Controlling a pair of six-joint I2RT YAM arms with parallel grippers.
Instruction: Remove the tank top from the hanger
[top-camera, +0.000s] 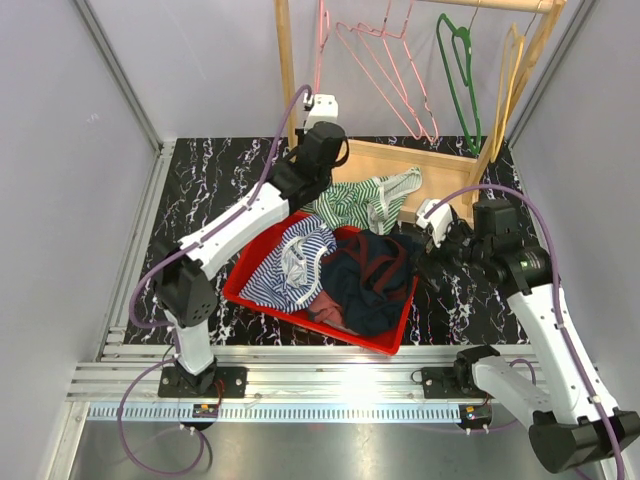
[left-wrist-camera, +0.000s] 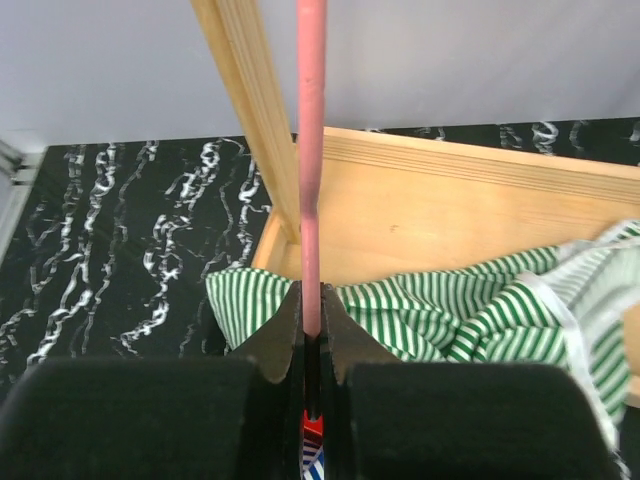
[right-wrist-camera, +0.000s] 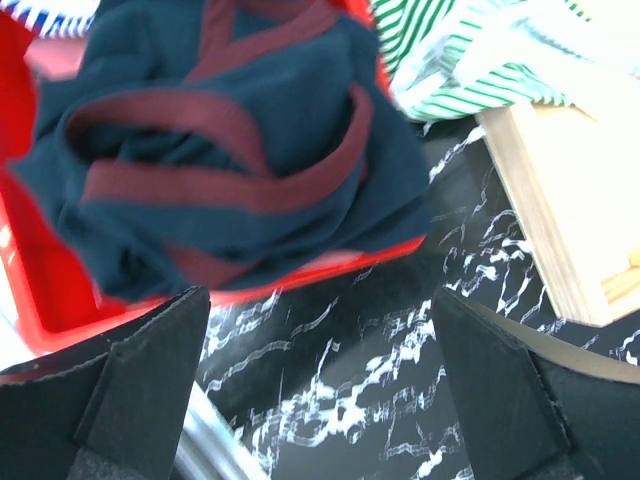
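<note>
My left tool (left-wrist-camera: 312, 330) is clenched on the thin rod of the pink hanger (left-wrist-camera: 311, 150), which runs straight up out of the jaws. The green-striped tank top (left-wrist-camera: 450, 315) lies crumpled just below it on the wooden rack base (left-wrist-camera: 450, 215), off the hanger. My right tool (right-wrist-camera: 320, 385) hangs wide open over the worktop (top-camera: 200, 190), next to the red bin (right-wrist-camera: 40, 270) holding a navy top (right-wrist-camera: 230, 130).

Navy garment (right-wrist-camera: 230, 150) over red bin (right-wrist-camera: 35, 290) rim
</note>
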